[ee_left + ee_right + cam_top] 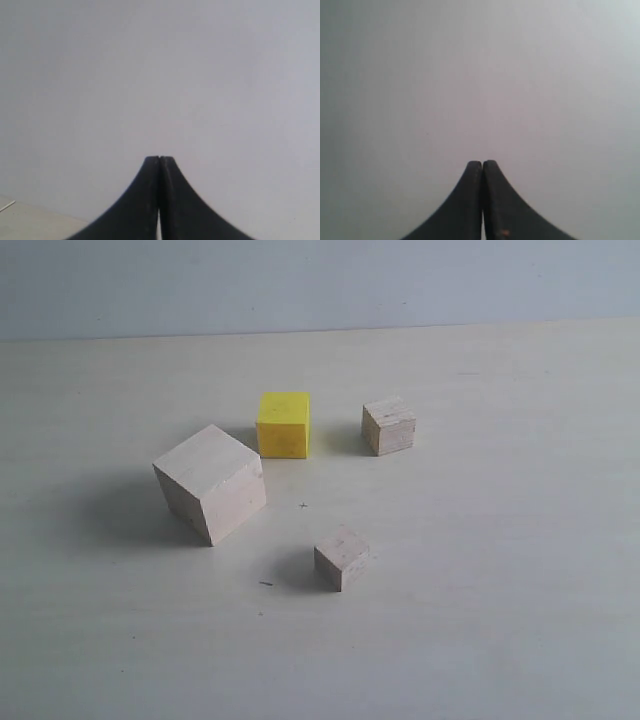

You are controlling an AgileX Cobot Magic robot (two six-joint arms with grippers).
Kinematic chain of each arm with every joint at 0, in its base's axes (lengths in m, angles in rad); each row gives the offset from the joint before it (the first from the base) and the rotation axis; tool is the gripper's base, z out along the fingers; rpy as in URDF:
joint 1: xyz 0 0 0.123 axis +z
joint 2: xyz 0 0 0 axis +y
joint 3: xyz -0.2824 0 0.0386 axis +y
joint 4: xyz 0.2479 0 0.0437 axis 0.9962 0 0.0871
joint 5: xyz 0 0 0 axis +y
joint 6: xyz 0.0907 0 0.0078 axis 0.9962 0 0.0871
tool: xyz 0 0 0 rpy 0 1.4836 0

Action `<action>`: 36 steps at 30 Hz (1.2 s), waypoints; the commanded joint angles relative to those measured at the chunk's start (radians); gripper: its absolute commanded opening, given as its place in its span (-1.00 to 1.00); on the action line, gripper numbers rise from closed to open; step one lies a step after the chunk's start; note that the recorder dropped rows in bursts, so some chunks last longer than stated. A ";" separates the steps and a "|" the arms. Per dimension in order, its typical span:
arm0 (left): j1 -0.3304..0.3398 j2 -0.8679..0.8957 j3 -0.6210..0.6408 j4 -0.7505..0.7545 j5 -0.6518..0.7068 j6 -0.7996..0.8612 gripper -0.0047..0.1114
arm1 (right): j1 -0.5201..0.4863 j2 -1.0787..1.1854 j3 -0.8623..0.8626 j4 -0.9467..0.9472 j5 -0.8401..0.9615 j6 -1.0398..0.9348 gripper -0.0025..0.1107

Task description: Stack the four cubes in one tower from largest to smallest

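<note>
cubes: big cube [210, 483], yellow cube [283, 424], two small cubes [388, 426] [342, 558], all apart on my table [520, 570], nowhere near either tool
left gripper [159, 161]: pinched closed, empty, facing blank wall
right gripper [482, 164]: same
why: both arms still moving, I've stacked nothing yet

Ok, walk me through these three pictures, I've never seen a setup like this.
This is a two-armed robot. One picture looks at the table from off the arms; no arm shows in it. Four cubes sit there apart, none stacked: a large wooden cube, a yellow cube and two small wooden cubes. The other two pictures come from cameras on the wrists. Each shows dark fingers pressed together: the left gripper and the right gripper, both shut and holding nothing.
</note>
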 commanded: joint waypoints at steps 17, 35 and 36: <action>-0.528 0.827 -0.551 -0.109 0.550 -0.024 -0.92 | 0.442 0.767 -0.315 -0.001 0.606 0.003 -0.96; -0.528 1.059 -0.529 -0.056 0.504 0.041 -0.92 | 0.442 0.787 -0.315 0.046 0.483 0.005 -0.96; -0.528 1.103 -0.529 -0.056 0.521 0.042 -0.92 | 0.442 0.790 -0.315 0.046 0.486 0.005 -0.96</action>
